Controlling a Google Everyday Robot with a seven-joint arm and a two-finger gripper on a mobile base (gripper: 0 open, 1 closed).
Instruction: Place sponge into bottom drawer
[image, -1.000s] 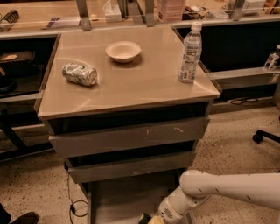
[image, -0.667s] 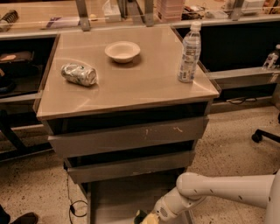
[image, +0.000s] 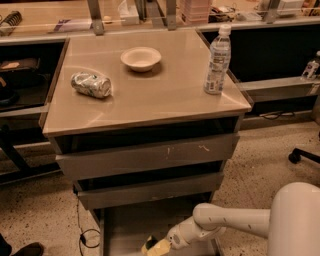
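The bottom drawer (image: 131, 223) is pulled out at the foot of the grey cabinet, and its flat grey floor shows. My gripper (image: 163, 244) reaches in from the right on a white arm and sits low over the drawer's front part. It is shut on the sponge (image: 153, 246), a pale yellow block with a dark edge, which is at the frame's bottom edge over the drawer floor. I cannot tell whether the sponge touches the floor.
On the cabinet top are a crushed silver can (image: 91, 84), a pale bowl (image: 140, 58) and a water bottle (image: 218, 60). Two grey-fronted drawers (image: 150, 156) sit slightly open above the bottom one. A cable (image: 82, 235) lies left of the drawer. A chair base (image: 304, 155) is at the right.
My gripper has moved left with the sponge, further over the bottom drawer's floor. Nothing on the cabinet top has moved.
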